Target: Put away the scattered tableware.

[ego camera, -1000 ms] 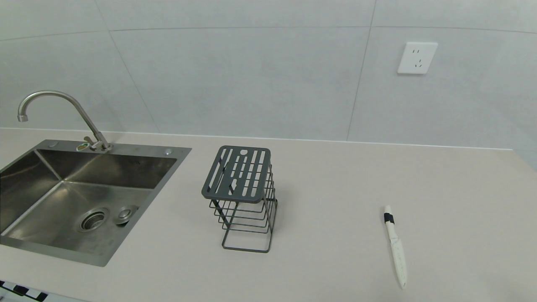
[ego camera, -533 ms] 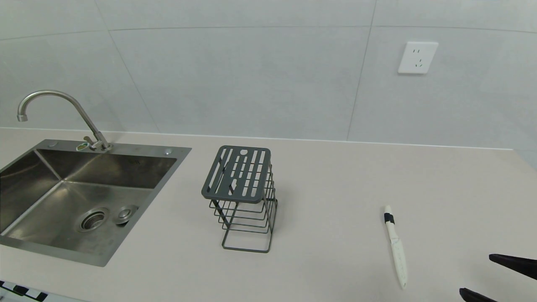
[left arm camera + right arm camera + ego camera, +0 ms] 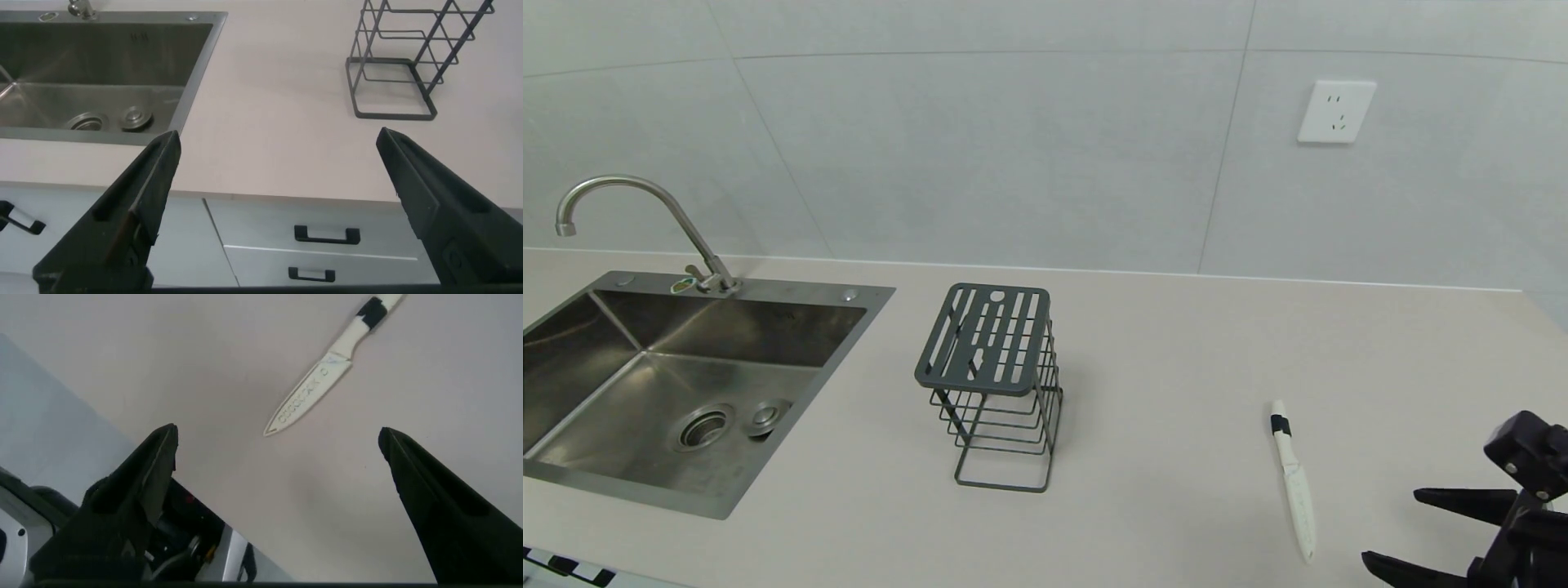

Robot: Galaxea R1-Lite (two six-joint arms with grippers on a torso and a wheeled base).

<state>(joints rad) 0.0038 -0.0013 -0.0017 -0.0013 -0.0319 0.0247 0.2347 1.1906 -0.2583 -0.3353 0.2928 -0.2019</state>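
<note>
A white knife (image 3: 1292,480) with a black band on its handle lies flat on the pale counter at the right, blade toward the front edge. A dark grey wire knife rack (image 3: 991,384) with a slotted top stands upright mid-counter. My right gripper (image 3: 1392,527) is open, low at the front right, a short way right of the blade. In the right wrist view the knife (image 3: 327,371) lies ahead of the right gripper (image 3: 276,433), untouched. My left gripper (image 3: 278,135) is open and holds nothing, over the counter's front edge, with the rack's base (image 3: 392,82) farther off.
A steel sink (image 3: 621,490) with a curved faucet (image 3: 637,196) fills the counter's left side. A wall socket (image 3: 1335,112) sits on the tiled wall at the back right. Drawer fronts with black handles (image 3: 327,237) lie below the counter edge.
The right gripper has come into the head view from the lower right corner and moved up and left, closer to the knife. Knife and rack have not moved.
</note>
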